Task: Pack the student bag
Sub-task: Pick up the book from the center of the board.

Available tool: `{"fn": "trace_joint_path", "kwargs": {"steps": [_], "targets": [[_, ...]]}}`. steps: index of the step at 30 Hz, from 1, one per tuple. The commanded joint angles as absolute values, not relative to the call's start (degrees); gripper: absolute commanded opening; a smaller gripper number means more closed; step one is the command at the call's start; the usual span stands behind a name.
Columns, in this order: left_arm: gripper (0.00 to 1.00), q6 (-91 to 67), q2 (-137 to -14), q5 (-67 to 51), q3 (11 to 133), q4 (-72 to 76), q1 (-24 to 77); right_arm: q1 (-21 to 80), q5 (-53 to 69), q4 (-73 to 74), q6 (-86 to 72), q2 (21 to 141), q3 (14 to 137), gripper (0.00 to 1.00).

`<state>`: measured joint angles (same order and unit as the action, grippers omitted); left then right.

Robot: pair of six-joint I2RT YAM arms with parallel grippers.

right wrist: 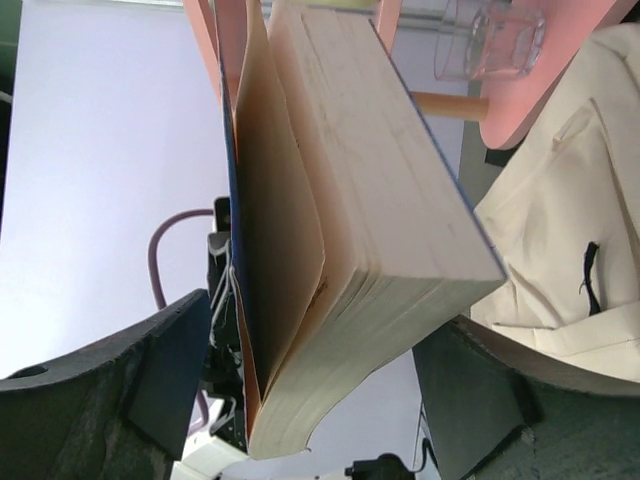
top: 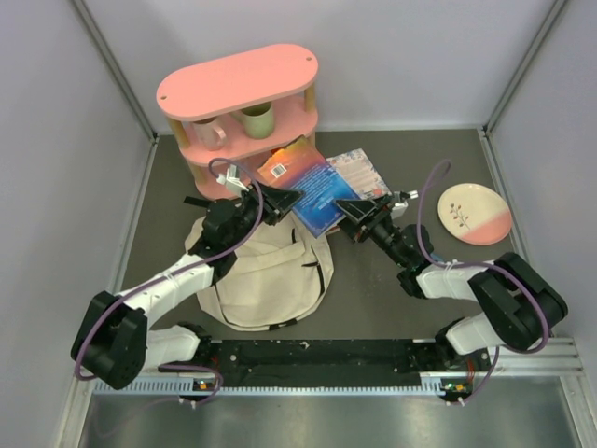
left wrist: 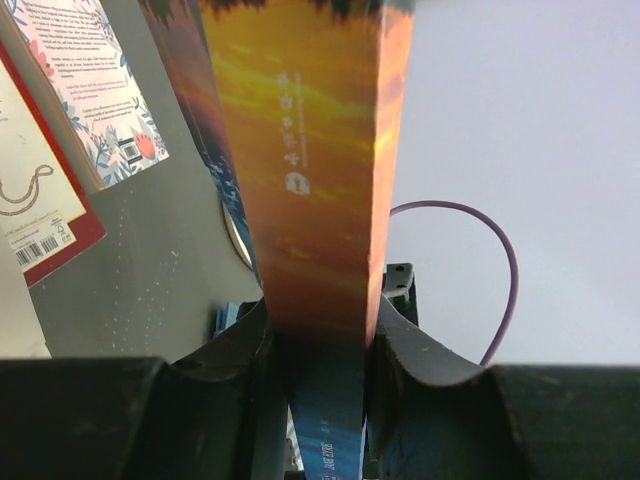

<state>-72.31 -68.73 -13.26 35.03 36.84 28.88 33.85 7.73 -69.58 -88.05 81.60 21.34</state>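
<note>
The student bag [top: 266,275], a cream fabric backpack, lies flat on the grey table between the two arms, and part of it shows in the right wrist view [right wrist: 560,200]. A thick blue and orange book [top: 312,191] hangs just above the bag's far edge. My left gripper [top: 283,199] is shut on its spine side [left wrist: 310,170], the fingers [left wrist: 240,345] pressed against both covers. My right gripper [top: 347,207] stands open around the book's page edge [right wrist: 380,200]. One finger [right wrist: 175,360] is apart from the loose front cover; the other [right wrist: 470,385] is close under the book's corner.
A pink two-level shelf [top: 238,103] holding mugs stands behind the bag, with a clear glass [right wrist: 490,45] on it. A floral-cover book [top: 359,171] lies on the table beyond the held book. A pink and white plate [top: 474,213] sits at the right.
</note>
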Motion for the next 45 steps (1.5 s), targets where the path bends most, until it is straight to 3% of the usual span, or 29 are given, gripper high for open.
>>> {"fn": "trace_joint_path", "kwargs": {"steps": [1, 10, 12, 17, 19, 21, 28, 30, 32, 33, 36, 37, 38, 40, 42, 45], "targets": [[0.00, -73.1, -64.7, -14.8, 36.2, 48.2, 29.0, 31.7, 8.8, -85.5, -86.6, 78.9, 21.0, 0.74], [0.00, -72.9, -65.7, -15.9, 35.5, 46.5, 29.0, 31.7, 14.2, -83.8, -84.0, 77.5, 24.9, 0.58], [0.00, -72.1, -65.8, -15.4, 35.8, 45.4, 29.0, 31.7, 14.5, -82.5, -83.9, 76.6, 24.9, 0.49], [0.00, -71.9, -67.1, -16.4, 36.5, 44.1, 29.0, 32.0, 15.1, -78.8, -81.7, 74.7, 25.8, 0.52], [0.00, -72.0, -67.5, -17.5, 36.4, 43.7, 29.0, 32.0, 15.4, -77.8, -81.1, 74.4, 26.2, 0.58], [0.00, -71.5, -67.4, -17.9, 36.5, 41.9, 29.0, 32.0, 15.8, -77.8, -80.6, 74.5, 26.7, 0.48], [0.00, -68.9, -67.7, -23.0, 36.4, 37.5, 29.1, 31.7, 17.7, -76.7, -79.5, 75.7, 28.5, 0.46], [0.00, -68.5, -68.0, -23.8, 35.9, 37.1, 29.0, 31.9, 17.7, -77.1, -79.5, 75.8, 28.4, 0.34], [0.00, -67.7, -68.0, -24.9, 35.2, 36.8, 29.0, 31.7, 18.5, -76.7, -79.2, 75.9, 28.5, 0.12], [0.00, -67.5, -67.9, -25.1, 35.1, 36.6, 29.0, 31.8, 18.6, -76.2, -78.8, 75.9, 28.7, 0.12], [0.00, -66.9, -67.5, -25.6, 34.3, 37.0, 29.0, 31.5, 18.8, -74.3, -78.6, 75.8, 28.7, 0.28], [0.00, -66.5, -67.5, -25.8, 34.2, 37.3, 29.0, 31.6, 18.7, -74.0, -78.4, 75.8, 28.7, 0.34], [0.00, -66.4, -67.6, -26.4, 34.2, 37.4, 29.0, 31.6, 18.4, -73.5, -78.4, 75.8, 28.5, 0.47], [0.00, -66.9, -68.0, -26.8, 34.1, 38.0, 29.0, 31.6, 18.3, -73.1, -78.1, 76.0, 28.7, 0.35], [0.00, -67.4, -68.6, -27.8, 33.9, 39.8, 29.1, 31.6, 18.3, -72.1, -77.8, 76.1, 29.3, 0.39], [0.00, -68.3, -69.3, -28.6, 33.7, 41.7, 29.1, 31.6, 18.3, -71.5, -77.5, 76.5, 29.7, 0.37]]}}
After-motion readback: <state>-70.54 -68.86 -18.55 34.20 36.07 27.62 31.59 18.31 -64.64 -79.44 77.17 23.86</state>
